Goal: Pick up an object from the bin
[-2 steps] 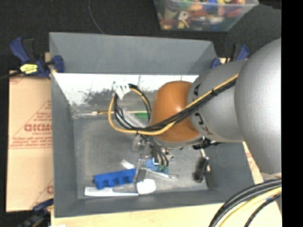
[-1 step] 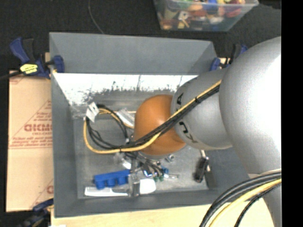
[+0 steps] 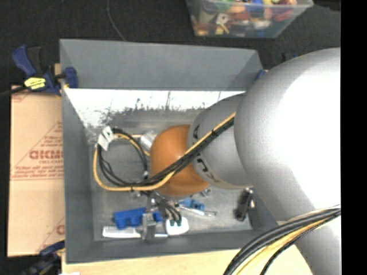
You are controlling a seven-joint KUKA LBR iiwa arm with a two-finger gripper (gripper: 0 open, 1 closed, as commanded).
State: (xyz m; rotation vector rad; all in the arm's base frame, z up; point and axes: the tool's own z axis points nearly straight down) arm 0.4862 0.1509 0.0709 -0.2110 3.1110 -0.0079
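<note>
While our tool (image 3: 157,209) hung low in the bin (image 3: 79,171) at the lower middle of the frame, beside a blue plastic piece (image 3: 128,217) and a white-and-green piece (image 3: 176,226), we could not tell its opening; we judged that crowded neighbours could wedge in and spoil the grip.

Arm (image 3: 275,153) and orange cover (image 3: 175,159) hide most of the bin (image 3: 77,171) floor. Blue piece (image 3: 195,204) and white piece (image 3: 176,227) poke out from under them, kind unclear. Dark item (image 3: 243,206) by right wall: too small to tell.
</note>
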